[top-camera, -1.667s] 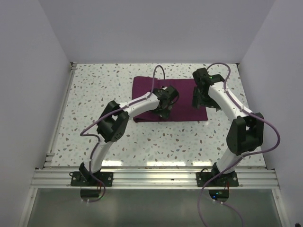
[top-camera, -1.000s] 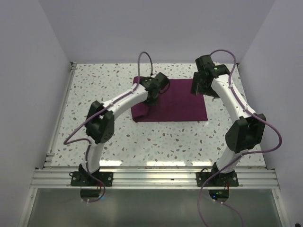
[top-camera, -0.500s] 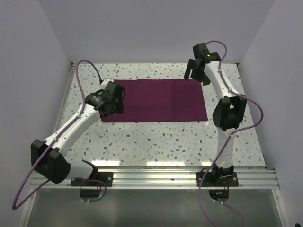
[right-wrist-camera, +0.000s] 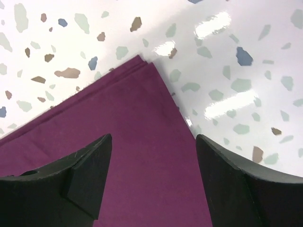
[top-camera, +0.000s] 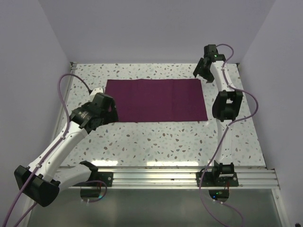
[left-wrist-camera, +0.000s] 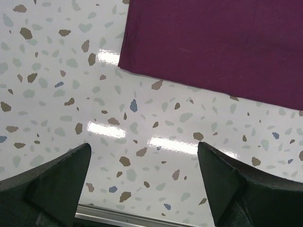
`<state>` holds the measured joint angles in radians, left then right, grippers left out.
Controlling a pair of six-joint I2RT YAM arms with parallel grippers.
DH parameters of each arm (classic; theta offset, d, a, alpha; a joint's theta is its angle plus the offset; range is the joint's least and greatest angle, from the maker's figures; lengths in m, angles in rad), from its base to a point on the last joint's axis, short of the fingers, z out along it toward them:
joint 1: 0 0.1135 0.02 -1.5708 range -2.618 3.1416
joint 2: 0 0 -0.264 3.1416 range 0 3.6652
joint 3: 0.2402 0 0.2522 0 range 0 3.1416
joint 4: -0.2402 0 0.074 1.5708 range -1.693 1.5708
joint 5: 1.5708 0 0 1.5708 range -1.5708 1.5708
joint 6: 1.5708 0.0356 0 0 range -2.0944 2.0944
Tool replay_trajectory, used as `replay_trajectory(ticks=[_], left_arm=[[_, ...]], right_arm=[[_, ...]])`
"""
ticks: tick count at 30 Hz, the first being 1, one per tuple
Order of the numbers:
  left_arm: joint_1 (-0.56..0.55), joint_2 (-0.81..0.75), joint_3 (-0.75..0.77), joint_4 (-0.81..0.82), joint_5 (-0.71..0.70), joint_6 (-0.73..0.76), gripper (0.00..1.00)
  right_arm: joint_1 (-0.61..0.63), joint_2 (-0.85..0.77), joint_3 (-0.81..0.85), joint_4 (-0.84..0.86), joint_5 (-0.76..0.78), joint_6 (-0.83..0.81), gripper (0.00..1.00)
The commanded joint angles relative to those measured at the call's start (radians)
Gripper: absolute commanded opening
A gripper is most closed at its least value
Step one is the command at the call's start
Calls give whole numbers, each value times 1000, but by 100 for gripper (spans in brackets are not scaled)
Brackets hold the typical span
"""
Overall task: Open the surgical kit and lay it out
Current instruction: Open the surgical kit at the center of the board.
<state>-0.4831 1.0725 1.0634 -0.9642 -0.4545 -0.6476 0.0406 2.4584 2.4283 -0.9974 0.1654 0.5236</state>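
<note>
The surgical kit's dark purple cloth wrap (top-camera: 156, 99) lies spread flat as a wide rectangle on the speckled table. My left gripper (top-camera: 105, 113) hovers just off the cloth's near-left corner. In the left wrist view, the gripper (left-wrist-camera: 143, 146) is open over bare table, with the cloth (left-wrist-camera: 213, 42) at the upper right. My right gripper (top-camera: 202, 72) hangs over the cloth's far-right corner. In the right wrist view, that gripper (right-wrist-camera: 152, 137) is open above the layered corner of the cloth (right-wrist-camera: 137, 109), with nothing between its fingers.
A metal rail (top-camera: 59, 118) runs along the table's front edge and shows at the bottom of the left wrist view (left-wrist-camera: 118, 218). White walls close in the left, back and right. An aluminium beam (top-camera: 151, 177) carries both arm bases in front.
The cloth has been unfolded to the left into a wider rectangle. My left gripper let go of it and drew back to the near left. My right gripper moved to the far-right corner, its jaws narrowing slightly.
</note>
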Motion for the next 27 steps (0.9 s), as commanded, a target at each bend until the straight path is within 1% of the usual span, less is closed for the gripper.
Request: replay_trajectory(ticks=[1, 5, 8, 16, 17, 20, 21, 23, 24, 27], left_arm=[[-3, -9, -22, -27, 23, -55, 97], [-3, -17, -16, -47, 22, -60, 97], [-3, -8, -10, -53, 27, -63, 97], [-3, 23, -10, -57, 31, -55, 97], [-3, 26, -11, -62, 30, -53, 97], [-3, 26, -11, -65, 27, -50, 97], [-3, 27, -13, -65, 25, -47, 97], [-3, 30, -16, -64, 27, -44, 97], [-3, 33, -16, -64, 28, -43, 97], [-3, 44, -17, -61, 28, -41, 96]], right_arm=[[19, 50, 81, 60, 17, 7, 75], [18, 99, 100, 104, 17, 6, 70], [18, 132, 107, 111, 51, 7, 67], [18, 200, 112, 129, 112, 23, 65], [18, 208, 114, 129, 111, 24, 60], [18, 229, 114, 135, 108, 27, 53], [18, 234, 117, 135, 106, 27, 45], [18, 246, 120, 138, 100, 29, 37], [18, 248, 118, 140, 100, 29, 28], [16, 246, 111, 137, 103, 26, 16]])
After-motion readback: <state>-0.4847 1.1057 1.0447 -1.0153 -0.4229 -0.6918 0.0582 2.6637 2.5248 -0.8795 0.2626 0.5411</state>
